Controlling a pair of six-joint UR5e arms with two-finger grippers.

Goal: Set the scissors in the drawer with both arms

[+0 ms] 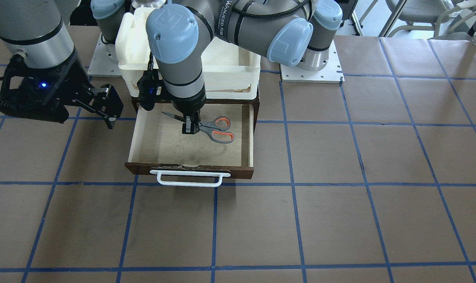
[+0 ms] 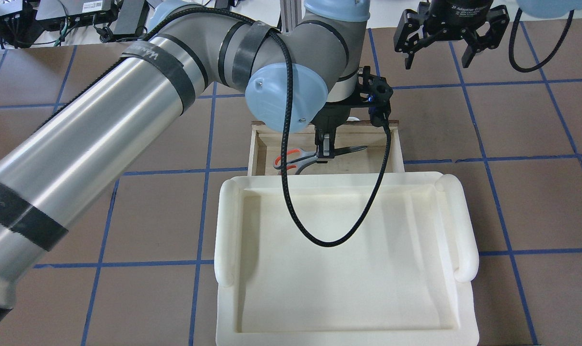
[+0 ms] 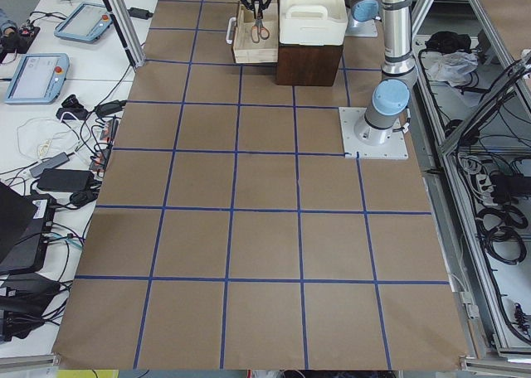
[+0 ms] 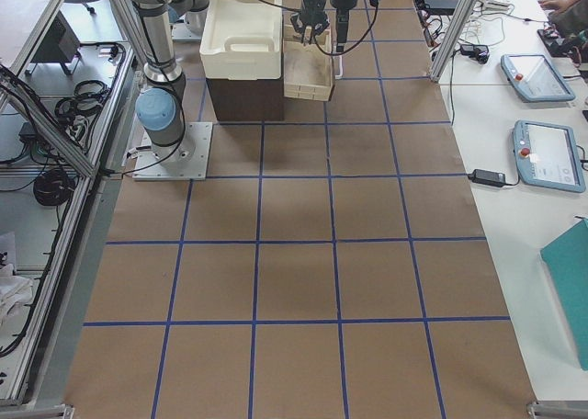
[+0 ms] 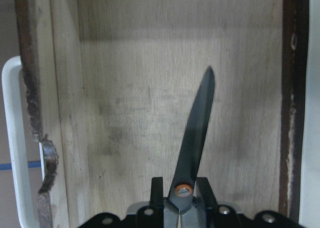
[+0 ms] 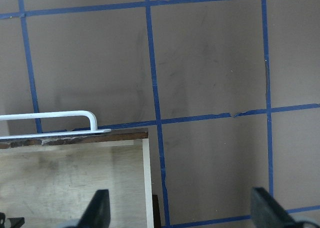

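The scissors (image 1: 208, 127) are small, with grey handles lined orange inside the loops and slim dark blades shut together. They are tilted inside the drawer (image 1: 165, 146), blades pointing to the robot's right and loops to its left. The left tool (image 1: 188, 129) reaches straight down and clamps them at the pivot. The drawer is shallow and dark brown with a pale plywood floor. It is pulled open, its white bar handle (image 1: 190, 183) facing away from the robot. The right tool (image 2: 437, 57) hangs above the surface beside the drawer's front corner, jaws spread wide.

arm strap (image 1: 226, 17): WANJEED | right tool (image 2: 436, 57): 2F Adaptive
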